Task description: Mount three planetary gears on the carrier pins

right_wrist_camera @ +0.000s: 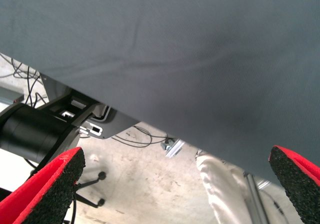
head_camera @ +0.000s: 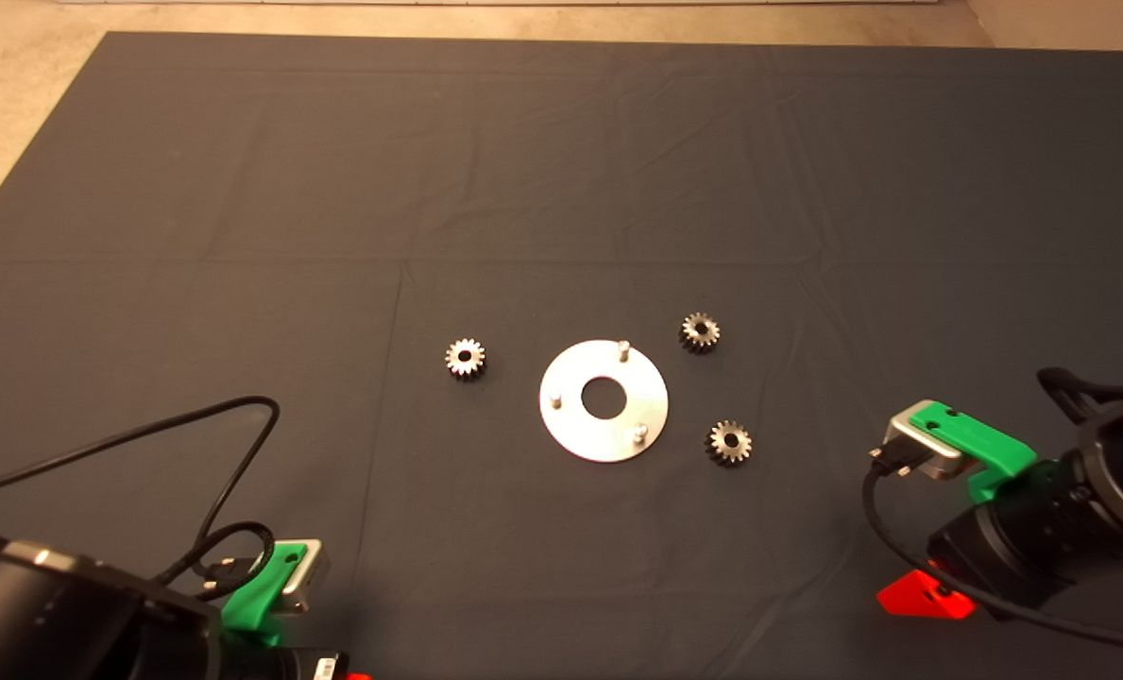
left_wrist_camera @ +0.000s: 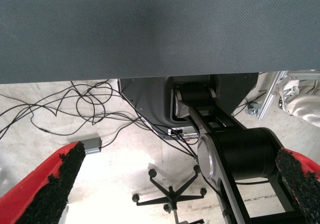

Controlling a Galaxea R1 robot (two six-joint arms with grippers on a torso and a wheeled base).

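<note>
Planetary gears lie loose on the dark mat around the disc: one left, two right. Carrier pins stand bare. Left pincer and right pincer gape wide at the near corners.

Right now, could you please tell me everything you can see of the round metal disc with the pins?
The disc is flat, round, shiny silvery metal with a large round centre hole. It lies flat on the dark mat near the middle. Three short silvery carrier pins stand upright near its rim, evenly spread, all bare. The three planetary gears lie apart from it on the mat, one on its left and two on its right. No gripper touches it.
</note>
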